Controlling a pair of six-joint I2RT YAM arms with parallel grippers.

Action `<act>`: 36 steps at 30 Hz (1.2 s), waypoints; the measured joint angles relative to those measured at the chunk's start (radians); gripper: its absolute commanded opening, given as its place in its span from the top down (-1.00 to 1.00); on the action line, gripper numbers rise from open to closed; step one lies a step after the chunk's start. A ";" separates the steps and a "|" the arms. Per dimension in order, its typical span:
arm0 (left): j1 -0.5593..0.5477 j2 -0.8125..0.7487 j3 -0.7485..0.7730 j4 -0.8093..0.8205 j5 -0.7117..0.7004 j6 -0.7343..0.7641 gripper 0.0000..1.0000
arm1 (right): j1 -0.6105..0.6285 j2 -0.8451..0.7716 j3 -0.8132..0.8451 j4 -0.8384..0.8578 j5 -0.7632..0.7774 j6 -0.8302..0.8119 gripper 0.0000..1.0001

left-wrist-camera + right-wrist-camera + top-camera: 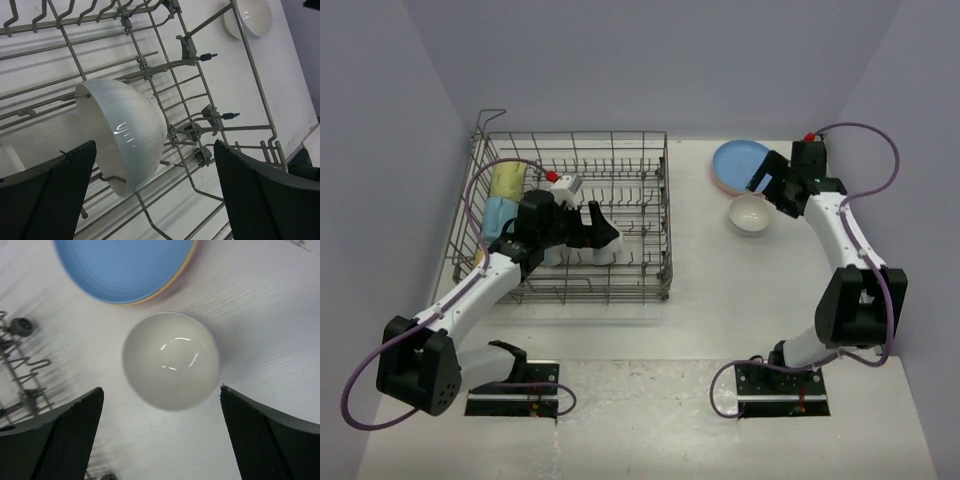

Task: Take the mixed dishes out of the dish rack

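Top external view: the large rectangular grey wire dish rack [570,215] sits on a white tabletop [720,310] between pale lilac walls [650,60], its long axis running left to right.

My left gripper [600,238] is inside the rack, jaws wide apart. A small white bowl [122,135] lies between them, tipped on edge among the tines with its domed outside towards my wrist camera. I cannot tell whether my pads touch it.

At the rack's left end lie a pale yellow-green mug [506,180] and a light blue mug [500,212].

Right of the rack, a second small white bowl [749,214] stands mouth up on the table. Just beyond it is a round blue plate [740,163], stacked on an orange-yellow plate [165,287].

My right gripper [770,185] hangs above that bowl, jaws spread wide, gripping nothing.
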 measured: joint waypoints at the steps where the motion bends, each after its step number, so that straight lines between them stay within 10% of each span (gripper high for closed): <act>1: 0.008 0.010 -0.001 0.008 0.014 -0.002 -1.00 | 0.016 -0.039 -0.002 0.005 -0.010 0.000 -0.98; 13: 0.054 0.089 -0.033 0.097 0.134 -0.015 -1.00 | 0.457 0.013 0.092 0.032 -0.235 0.007 -0.95; 21: 0.054 0.135 -0.033 0.122 0.178 -0.017 -0.83 | 0.543 0.111 0.133 0.032 -0.240 0.041 0.20; 36: 0.059 0.187 -0.033 0.140 0.243 -0.058 0.69 | 0.554 0.172 0.133 0.028 -0.179 0.107 0.56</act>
